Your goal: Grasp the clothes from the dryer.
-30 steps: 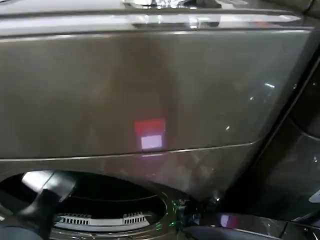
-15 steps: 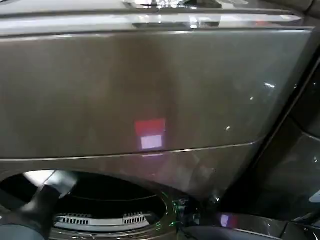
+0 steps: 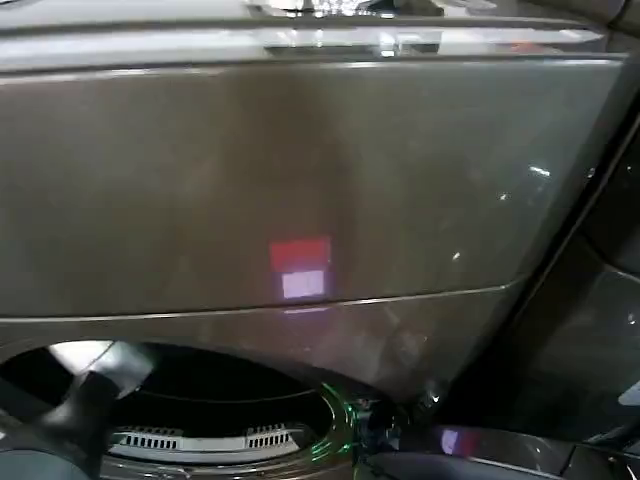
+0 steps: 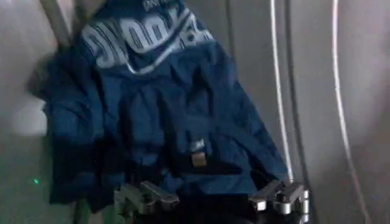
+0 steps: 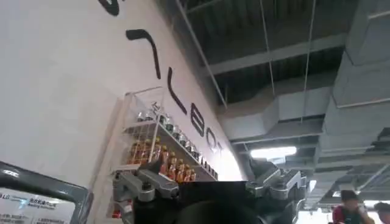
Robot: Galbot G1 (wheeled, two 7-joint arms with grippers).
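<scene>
The bronze-brown dryer [image 3: 300,180] fills the head view, its round porthole [image 3: 215,400] at the lower left. My left arm [image 3: 90,400] reaches through that opening. Inside the steel drum [image 4: 341,91] lies the clothes [image 4: 164,115], a dark navy bundle with a lighter blue print at its far end. My left gripper [image 4: 213,198] is open, its fingertips [image 4: 146,198] spread either side of the bundle's near edge, close to the fabric but not closed on it. My right gripper [image 5: 211,182] is open and holds nothing, pointing up toward the ceiling, away from the dryer.
A dark neighbouring machine [image 3: 610,300] stands right of the dryer. A dark glossy curved part [image 3: 480,462] sits beside the porthole's lower right. Steel ribs [image 4: 279,85] run along the drum wall beside the clothes. A wall shelf of bottles [image 5: 164,158] shows in the right wrist view.
My left arm has shifted only slightly inside the porthole. The green glow on the porthole rim is brighter now.
</scene>
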